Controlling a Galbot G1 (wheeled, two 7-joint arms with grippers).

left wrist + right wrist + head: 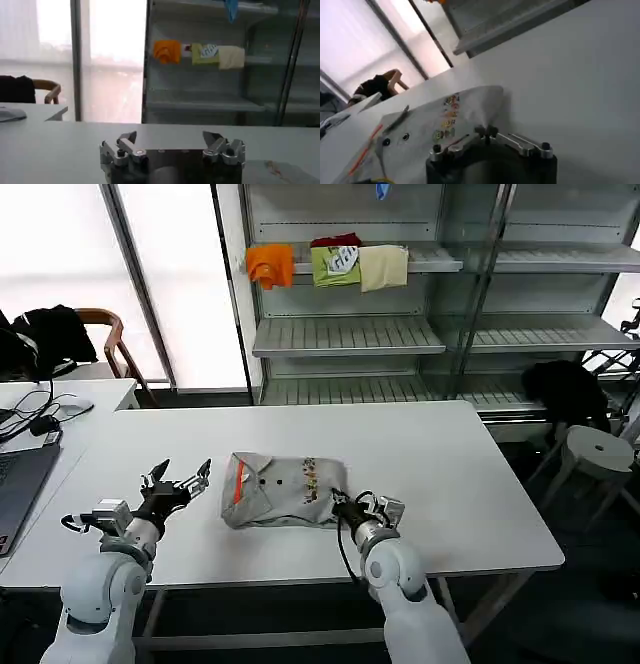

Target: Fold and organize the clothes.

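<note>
1. The shirt (pixel 284 491), light grey and folded into a rough rectangle, lies on the white table (pixel 450 474), about midway between the front and back edges and a little left of the table's middle.
2. Its long axis runs left to right across the table. The collar end, with an orange-red inner lining and two dark buttons, points to the left; the small multicoloured chest print sits toward the right half.
3. The right pincer (pixel 337 502) is at the shirt's right near corner, its fingers together and touching the edge of the fabric there. In the right wrist view (pixel 487 131) the closed tips lie just at the cloth's border, with the print just beyond them; whether any cloth is pinched between them cannot be told.
4. The left pincer (pixel 178 475) hovers to the left of the shirt, near the collar end but apart from it, with a strip of bare table between. Its fingers are spread wide, which the left wrist view (pixel 172 139) shows as well; a corner of the shirt (pixel 280 170) appears beside it there.
5. Far behind the table stands a metal shelf rack (pixel 345 334) carrying orange, green and cream cloths (pixel 335 264). A laptop (pixel 20 484) lies at the left edge.
</note>
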